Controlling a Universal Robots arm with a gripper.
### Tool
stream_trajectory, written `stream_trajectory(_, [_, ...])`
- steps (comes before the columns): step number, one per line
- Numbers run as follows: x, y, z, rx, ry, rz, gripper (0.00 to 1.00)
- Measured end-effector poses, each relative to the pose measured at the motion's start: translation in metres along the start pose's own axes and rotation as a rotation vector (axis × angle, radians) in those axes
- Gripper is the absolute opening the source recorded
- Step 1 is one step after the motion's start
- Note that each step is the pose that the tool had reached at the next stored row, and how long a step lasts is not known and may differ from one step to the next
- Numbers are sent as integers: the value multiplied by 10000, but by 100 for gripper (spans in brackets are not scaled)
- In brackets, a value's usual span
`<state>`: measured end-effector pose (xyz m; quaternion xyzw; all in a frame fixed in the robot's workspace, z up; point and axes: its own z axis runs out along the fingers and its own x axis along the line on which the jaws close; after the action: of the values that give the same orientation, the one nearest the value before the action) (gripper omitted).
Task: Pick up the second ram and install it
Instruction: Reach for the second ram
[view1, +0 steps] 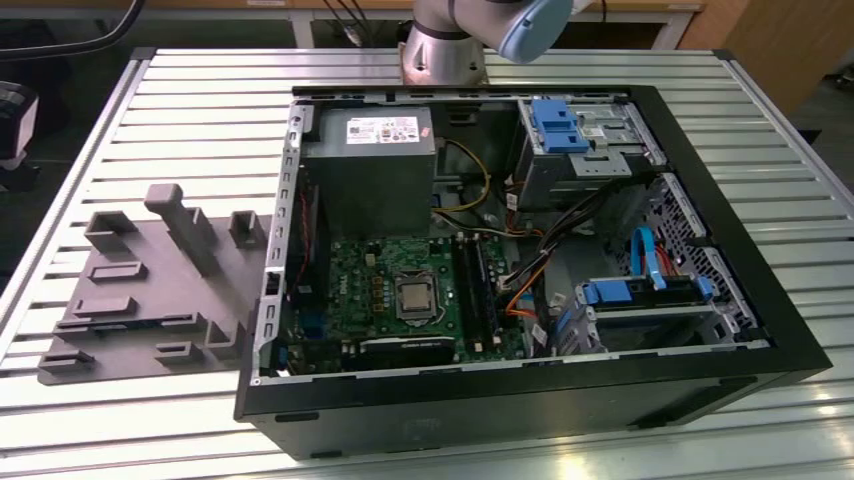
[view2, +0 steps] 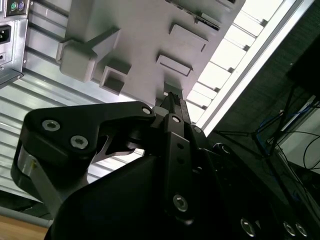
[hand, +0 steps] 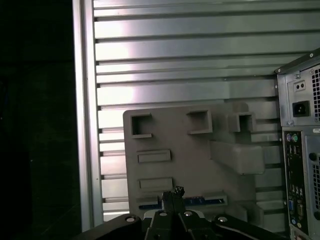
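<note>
The second ram (hand: 206, 201) is a thin blue strip lying in a slot of the grey moulded tray (hand: 170, 135). In the first wrist view my gripper (hand: 173, 193) hangs above the tray, over the middle of the ram and well apart from it. Its fingertips sit together with nothing between them. The second wrist view shows the same gripper (view2: 172, 98) from the side, its black linkages in front and the tray (view2: 140, 35) far beyond. In the exterior view the tray (view1: 140, 290) lies to the left of the open computer case (view1: 534, 250).
Inside the case are the green motherboard (view1: 387, 285) with dark memory slots (view1: 474, 285), a power supply (view1: 371, 170), blue drive brackets (view1: 561, 125) and loose cables. The arm's base (view1: 443, 50) stands behind the case. The slatted metal table (hand: 190, 55) ends in an edge beside the tray.
</note>
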<state>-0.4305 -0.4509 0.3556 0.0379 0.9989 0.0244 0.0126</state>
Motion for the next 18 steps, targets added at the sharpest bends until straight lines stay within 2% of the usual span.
stream_trajectory(18, [10, -66, 60, -1, -1, 0, 11])
